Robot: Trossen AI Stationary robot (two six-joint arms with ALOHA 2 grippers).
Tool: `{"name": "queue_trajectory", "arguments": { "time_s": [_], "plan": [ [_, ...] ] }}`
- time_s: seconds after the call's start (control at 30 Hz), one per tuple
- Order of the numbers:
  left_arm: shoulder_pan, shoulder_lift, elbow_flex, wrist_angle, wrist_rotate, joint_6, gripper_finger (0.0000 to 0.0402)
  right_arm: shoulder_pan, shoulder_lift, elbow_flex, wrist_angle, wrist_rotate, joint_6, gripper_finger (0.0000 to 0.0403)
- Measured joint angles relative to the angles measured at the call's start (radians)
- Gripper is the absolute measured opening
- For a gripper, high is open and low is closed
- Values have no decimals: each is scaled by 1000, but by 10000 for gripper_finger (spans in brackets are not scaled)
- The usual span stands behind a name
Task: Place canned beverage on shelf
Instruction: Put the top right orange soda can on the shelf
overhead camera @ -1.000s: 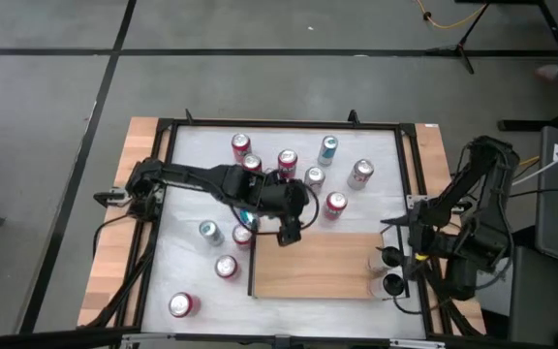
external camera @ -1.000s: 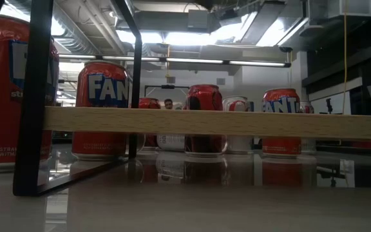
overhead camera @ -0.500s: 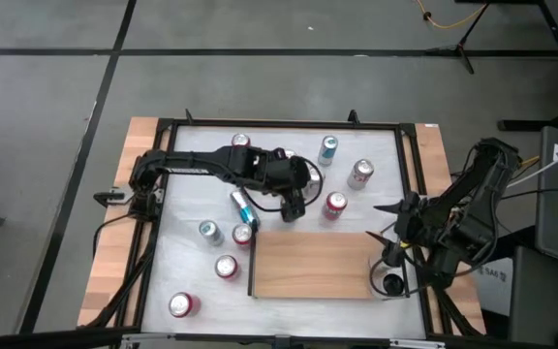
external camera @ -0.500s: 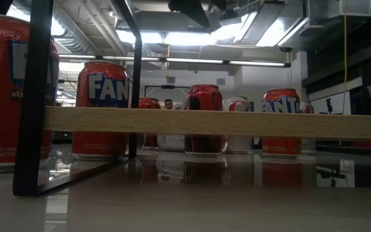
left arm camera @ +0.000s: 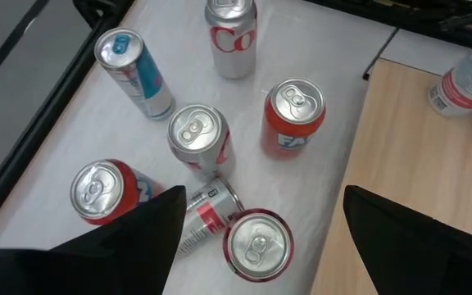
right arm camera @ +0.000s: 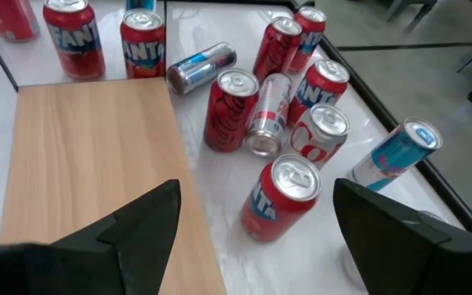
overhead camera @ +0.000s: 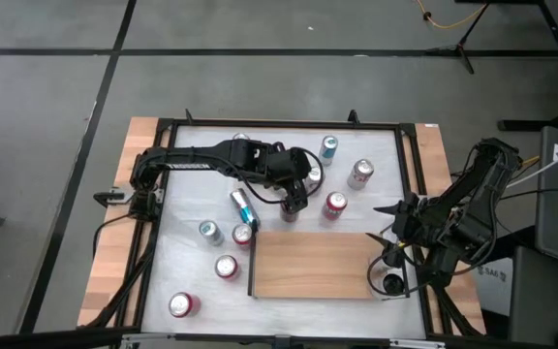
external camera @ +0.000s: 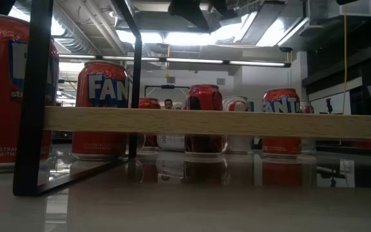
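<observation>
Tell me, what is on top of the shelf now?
Two cans stand on the shelf's right end: the rest of its board is bare in the high view. Only the corner beside the right gripper is hidden by that arm.

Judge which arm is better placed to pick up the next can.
Left, probably: the left gripper hangs open right over the can cluster, while the right gripper sits open beyond the shelf, farther away.

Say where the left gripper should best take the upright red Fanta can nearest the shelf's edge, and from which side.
Take the Fanta can around the middle of its side wall, coming down from above with the open left gripper. It stands upright, with gaps toward the shelf and the neighbouring can, so the fingers should probably fit.
</observation>
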State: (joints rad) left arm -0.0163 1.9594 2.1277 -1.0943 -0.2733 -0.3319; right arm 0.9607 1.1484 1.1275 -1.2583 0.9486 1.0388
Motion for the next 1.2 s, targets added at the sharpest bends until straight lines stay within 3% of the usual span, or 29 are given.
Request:
{"name": "queue_trajectory", "arguments": {
  "time_s": [0.43, 0.83, 1.2],
  "plan": [
    [19, 0, 0, 0, 6, 29, 397, 0, 0, 0, 0, 0, 0, 310],
    [217, 0, 0, 14, 27, -2, 392, 1, 0, 0, 0, 0, 0, 310],
    [357, 13, -1, 13, 124, 184, 392, 1, 0, 0, 0, 0, 0, 310]
  ]
}}
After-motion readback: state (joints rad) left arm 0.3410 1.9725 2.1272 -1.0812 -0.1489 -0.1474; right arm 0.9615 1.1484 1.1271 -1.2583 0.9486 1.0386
